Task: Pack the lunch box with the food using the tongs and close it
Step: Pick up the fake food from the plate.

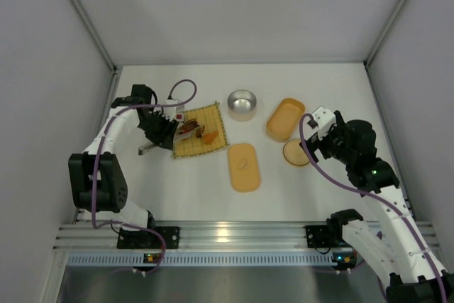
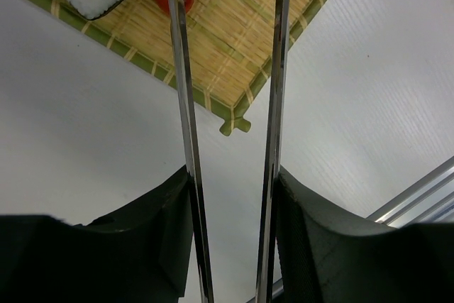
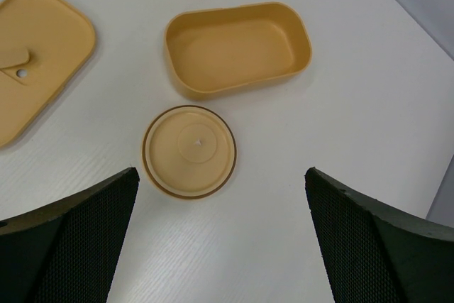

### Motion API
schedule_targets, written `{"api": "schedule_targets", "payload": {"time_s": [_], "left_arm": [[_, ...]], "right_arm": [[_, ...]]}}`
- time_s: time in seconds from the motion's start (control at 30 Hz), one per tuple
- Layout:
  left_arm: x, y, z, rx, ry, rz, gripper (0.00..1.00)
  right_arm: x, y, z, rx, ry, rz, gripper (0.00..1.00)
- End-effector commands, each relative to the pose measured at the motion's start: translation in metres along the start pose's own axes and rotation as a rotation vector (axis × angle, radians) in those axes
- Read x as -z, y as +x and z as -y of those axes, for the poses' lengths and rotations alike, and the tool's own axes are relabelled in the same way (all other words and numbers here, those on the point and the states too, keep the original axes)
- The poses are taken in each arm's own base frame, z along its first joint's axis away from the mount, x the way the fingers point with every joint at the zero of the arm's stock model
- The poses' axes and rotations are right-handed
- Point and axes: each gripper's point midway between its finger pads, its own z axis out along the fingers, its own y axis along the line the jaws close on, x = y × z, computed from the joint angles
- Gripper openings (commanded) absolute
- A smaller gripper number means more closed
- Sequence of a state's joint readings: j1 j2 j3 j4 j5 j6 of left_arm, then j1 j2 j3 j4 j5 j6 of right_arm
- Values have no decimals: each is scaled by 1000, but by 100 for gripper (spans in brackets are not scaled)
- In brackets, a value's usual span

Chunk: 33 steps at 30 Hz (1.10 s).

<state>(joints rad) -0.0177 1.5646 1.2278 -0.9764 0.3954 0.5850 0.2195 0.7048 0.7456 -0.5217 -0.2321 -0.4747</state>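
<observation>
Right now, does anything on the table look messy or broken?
Nothing looks spilled or broken. The woven mat lies crooked, turned slightly from the table edges. The lunch box stands open and empty, its lid flat nearby.

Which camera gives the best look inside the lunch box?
Right wrist view: the lunch box sits large, open, inside bare. The top view shows it small, near the steel bowl. The left wrist view misses it.

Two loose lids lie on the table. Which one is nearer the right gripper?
The round tan lid, directly ahead of the open right gripper and beside the lunch box. The oblong yellow-orange lid lies farther off to its left.
</observation>
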Motion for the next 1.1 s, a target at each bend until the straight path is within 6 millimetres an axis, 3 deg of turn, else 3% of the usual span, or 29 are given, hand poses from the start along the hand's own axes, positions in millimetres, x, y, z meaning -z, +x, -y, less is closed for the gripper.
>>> {"api": "schedule_targets", "payload": {"time_s": [0.0,0.17,0.6,0.77,0.97,1.07], "left_arm": [[-5,-3,3,-40,11,0,49],[-11,-1,2,-33,18,-16,48],[-4,-5,-1,-25,-4,-17,23],[25,-36,10,-30,11,88,7],[67,-81,21,-23,15,224,2],[72,-96,30,-29,36,251,0]], "right_arm": [[-1,-12,11,1,40,47,99],[-1,-12,11,3,38,46,99],[1,-14,14,5,46,52,99],[2,-16,14,3,48,54,99],[-3,-6,17,-45,58,9,99],[-5,-2,16,-67,55,-1,99]]}}
